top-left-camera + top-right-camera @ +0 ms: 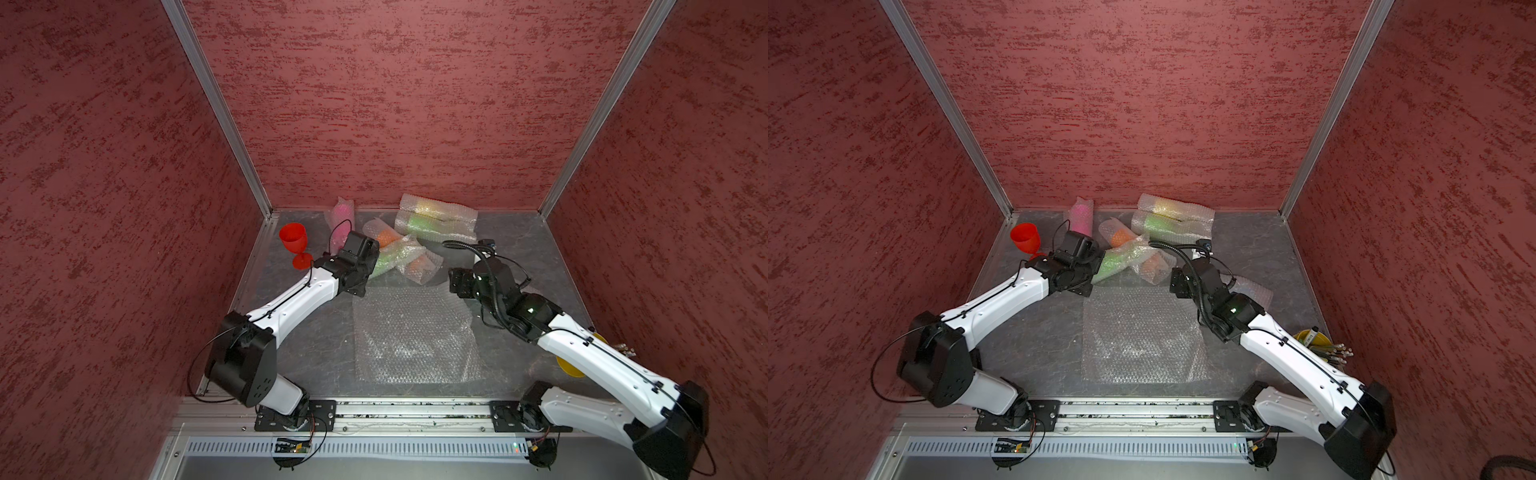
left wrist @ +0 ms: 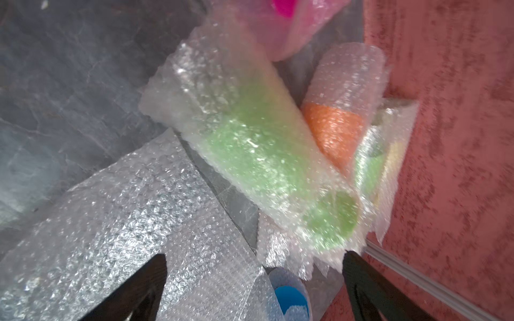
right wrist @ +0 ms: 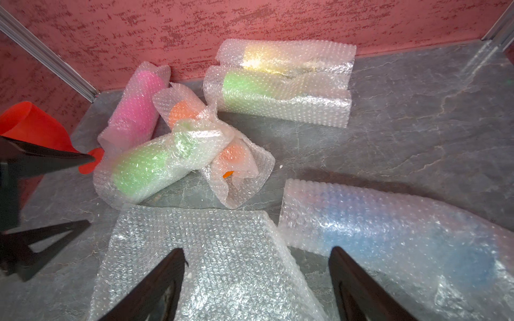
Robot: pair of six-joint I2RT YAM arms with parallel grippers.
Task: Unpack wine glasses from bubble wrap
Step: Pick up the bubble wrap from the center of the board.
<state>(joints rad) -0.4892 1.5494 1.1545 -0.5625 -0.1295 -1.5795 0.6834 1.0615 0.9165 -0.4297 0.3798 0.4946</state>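
Goblets [image 1: 386,237] in bubble wrap sleeves [image 1: 436,226] are heaped mid-frame in a top view, red goblet [image 1: 292,239] parked bare at centre left, seemingly finished; left end effector [image 2: 254,255] is spread wide, empty, toward the green sleeve [image 2: 264,155], right end effector [image 3: 257,250] likewise by the blue sleeve [image 3: 389,222].

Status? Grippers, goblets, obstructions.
Open, empty: left gripper, right gripper. One out: red goblet, upright; six sleeved goblets to go. Loose bubble wrap sheet flat mid-table.

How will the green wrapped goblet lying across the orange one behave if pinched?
Likely squashy: its bubble wrap sleeve looks loose and crinkled. It may roll, being tube-shaped and propped on the orange bundle. The goblet could slide out the open end.
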